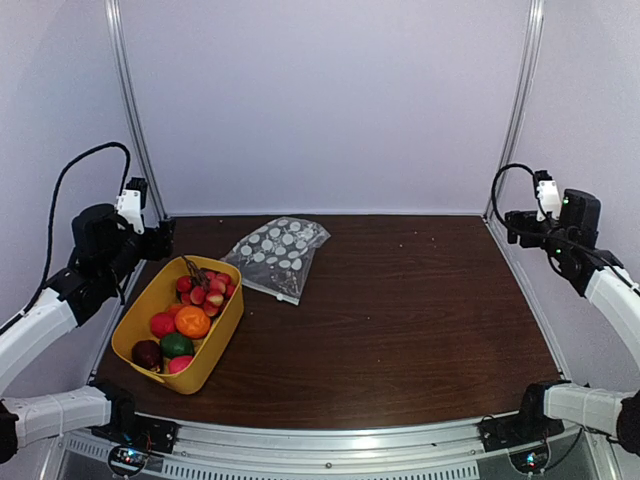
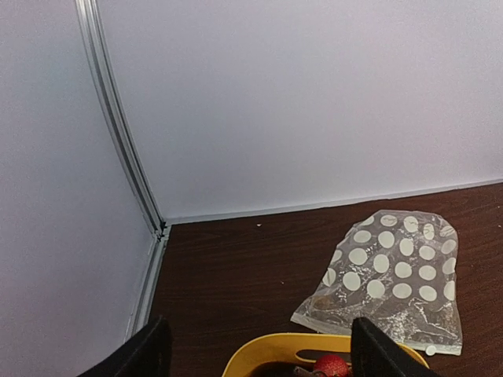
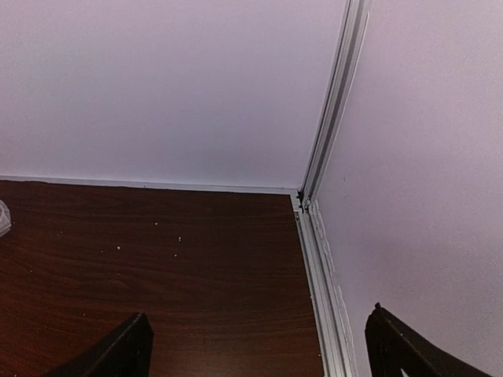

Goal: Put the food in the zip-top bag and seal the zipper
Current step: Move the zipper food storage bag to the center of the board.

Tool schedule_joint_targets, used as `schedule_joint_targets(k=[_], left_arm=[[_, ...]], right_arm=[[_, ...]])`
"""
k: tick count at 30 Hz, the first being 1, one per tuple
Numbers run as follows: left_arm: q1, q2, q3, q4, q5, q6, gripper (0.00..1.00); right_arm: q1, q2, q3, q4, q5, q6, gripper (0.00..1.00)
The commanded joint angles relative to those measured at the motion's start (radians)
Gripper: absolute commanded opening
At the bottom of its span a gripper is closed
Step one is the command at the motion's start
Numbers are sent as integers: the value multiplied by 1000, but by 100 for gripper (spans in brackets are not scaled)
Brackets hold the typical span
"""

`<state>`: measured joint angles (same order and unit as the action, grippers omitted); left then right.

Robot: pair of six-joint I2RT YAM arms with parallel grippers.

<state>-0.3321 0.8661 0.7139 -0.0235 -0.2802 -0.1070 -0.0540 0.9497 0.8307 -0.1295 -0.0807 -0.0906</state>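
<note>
The food lies in a yellow tub (image 1: 128, 322) at the table's left: a bunch of red cherries (image 1: 205, 290), an orange (image 1: 192, 321), and green (image 1: 177, 345), red (image 1: 162, 324) and dark purple (image 1: 147, 353) pieces. The zip-top bag (image 1: 278, 250), clear with white dots, lies flat just beyond the tub; its zipper (image 2: 369, 331) runs along the edge nearest the tub. My left gripper (image 1: 160, 240) hovers open above the tub's far end. The left wrist view shows the bag (image 2: 393, 271), the tub rim (image 2: 283, 342) and one cherry (image 2: 331, 365) between the open fingers (image 2: 379, 355). My right gripper (image 1: 515, 222) hangs open at the far right, holding nothing.
Pale walls with aluminium corner posts (image 1: 135, 130) enclose the dark wood table (image 1: 400, 310). The right wrist view looks at the table's back right corner (image 3: 301, 200), with small crumbs (image 3: 180, 238) on the wood and its own fingers (image 3: 126, 352) at the frame's bottom.
</note>
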Motion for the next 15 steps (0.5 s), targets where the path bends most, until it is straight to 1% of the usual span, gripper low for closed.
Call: schedule_joint_targets(k=[1, 4, 8, 11, 15], left_arm=[[-6, -14, -18, 46, 87, -25, 79], [-48, 26, 33, -18, 107, -29, 77], [-140, 114, 132, -85, 148, -33, 75], [-226, 212, 234, -134, 171, -39, 74], [-280, 393, 404, -202, 181, -99, 77]], right_arm=[[-12, -29, -74, 33, -24, -67, 97], [-15, -34, -119, 21, -109, -139, 98], [-18, -19, -139, -18, -236, -211, 99], [-3, 3, -134, -43, -310, -241, 97], [73, 51, -103, -76, -341, -271, 93]])
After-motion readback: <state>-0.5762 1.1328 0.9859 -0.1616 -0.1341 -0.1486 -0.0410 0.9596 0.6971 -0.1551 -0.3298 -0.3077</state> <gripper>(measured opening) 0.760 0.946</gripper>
